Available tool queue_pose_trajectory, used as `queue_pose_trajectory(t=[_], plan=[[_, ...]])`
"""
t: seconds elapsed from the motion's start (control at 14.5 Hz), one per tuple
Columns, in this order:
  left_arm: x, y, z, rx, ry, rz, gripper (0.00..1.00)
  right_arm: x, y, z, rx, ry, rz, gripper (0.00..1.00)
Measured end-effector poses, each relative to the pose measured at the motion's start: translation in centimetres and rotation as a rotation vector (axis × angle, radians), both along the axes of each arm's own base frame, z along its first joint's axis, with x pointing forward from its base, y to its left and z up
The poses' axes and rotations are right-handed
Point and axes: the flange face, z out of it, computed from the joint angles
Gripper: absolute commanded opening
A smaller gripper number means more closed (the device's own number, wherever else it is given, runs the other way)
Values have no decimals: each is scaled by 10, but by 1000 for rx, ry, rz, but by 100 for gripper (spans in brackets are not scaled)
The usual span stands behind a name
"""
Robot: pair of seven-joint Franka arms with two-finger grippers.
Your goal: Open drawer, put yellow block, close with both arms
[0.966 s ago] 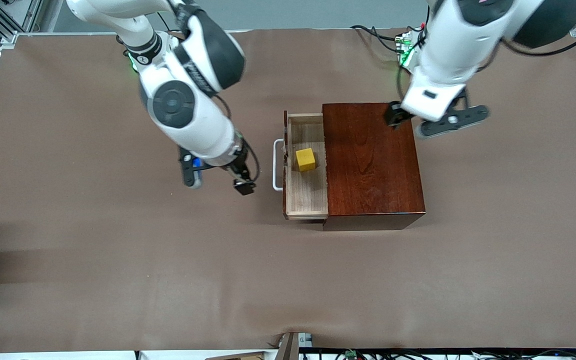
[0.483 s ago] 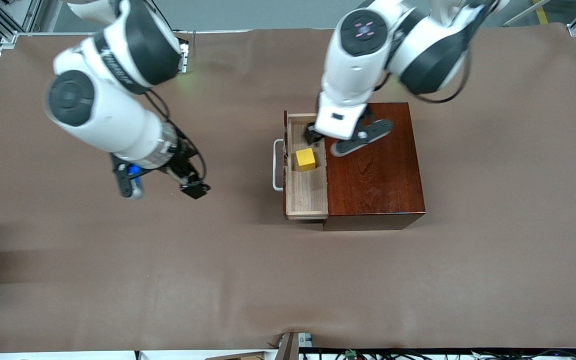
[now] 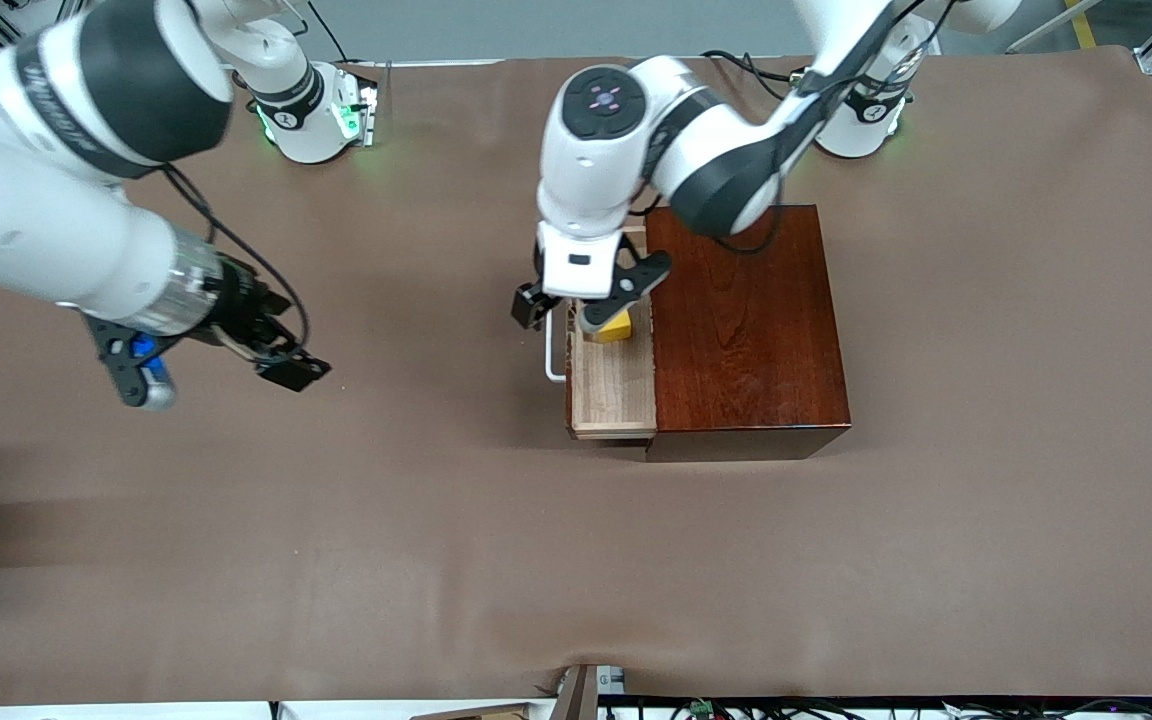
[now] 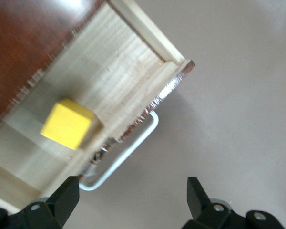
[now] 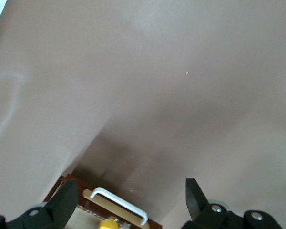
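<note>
- Both white jointed arms have swung toward the right arm's end of the table since half a second ago; the box, drawer and block have not shifted.
- Brown cloth-covered table (image 3: 986,520) carries a glossy dark mahogany-coloured wooden box (image 3: 748,330).
- From the box's side facing the right arm's end, the pale light-wood drawer (image 3: 614,385) with a dark reddish-brown front stands pulled partly out.
- Its white U-shaped handle (image 3: 552,368) sticks out from the front.
- Inside the drawer lies only the small plain yellow cube (image 3: 620,327), on the wooden floor, partly hidden in the front view by the left arm.
- Left black two-finger gripper (image 3: 556,305) hangs over the drawer's front and handle, fingers (image 4: 62,198) spread wide, holding nothing.
- Right black two-finger gripper (image 3: 221,372) hangs over bare table, well apart from the box, fingers (image 5: 62,200) spread wide, holding nothing.
</note>
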Motion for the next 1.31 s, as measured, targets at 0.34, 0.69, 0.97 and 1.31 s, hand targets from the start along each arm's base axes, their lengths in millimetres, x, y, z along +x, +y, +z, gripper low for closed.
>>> queue_pose_trajectory(t=[0.34,0.69,0.97,1.31], plan=[[-29,-70,-66,-11,-125,169,100,-4,-74,17,52,28,129,100],[-26,-82,-124,-14,-112,279,100,-27,-131,47,94,29,315,100],[-22,-78,-137,6,-106,301,100,-46,-153,75,72,-27,506,100],[-16,-67,-148,51,-68,364,100,-59,-176,76,24,-31,759,100]])
